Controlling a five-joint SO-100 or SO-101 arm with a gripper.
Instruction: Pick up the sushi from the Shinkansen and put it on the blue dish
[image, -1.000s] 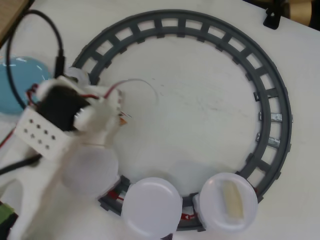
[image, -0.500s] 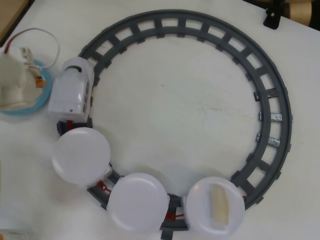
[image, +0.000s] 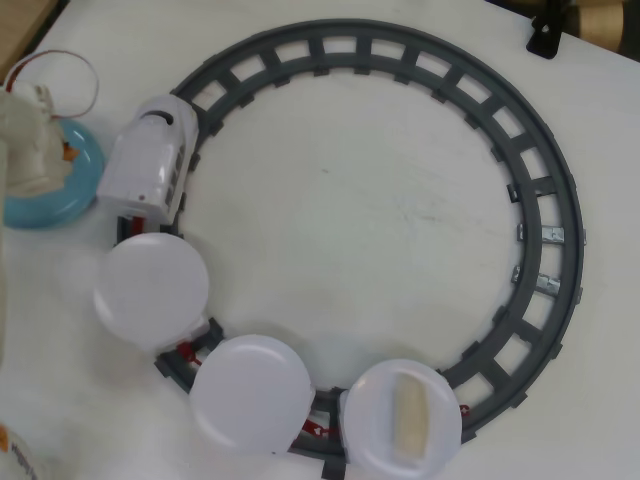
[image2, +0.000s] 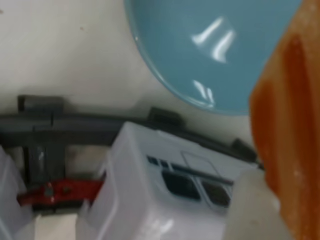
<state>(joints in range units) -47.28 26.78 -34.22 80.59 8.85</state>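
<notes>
Orange white-striped flat toy sushi (image2: 287, 125) fills right edge of wrist view, long axis near vertical there, held in white claw (image: 55, 150), which is clenched on it. Overhead view: orange sliver (image: 67, 152) shows at claw tip, above glossy light-blue round dish (image: 75, 185). Dish lies directly beneath load, so remaining move is judged short drop and release. White rounded-nose Shinkansen toy train (image: 150, 170) sits just beside dish on grey circular track (image: 540, 230), white tabletop (image: 350, 200) beneath.
</notes>
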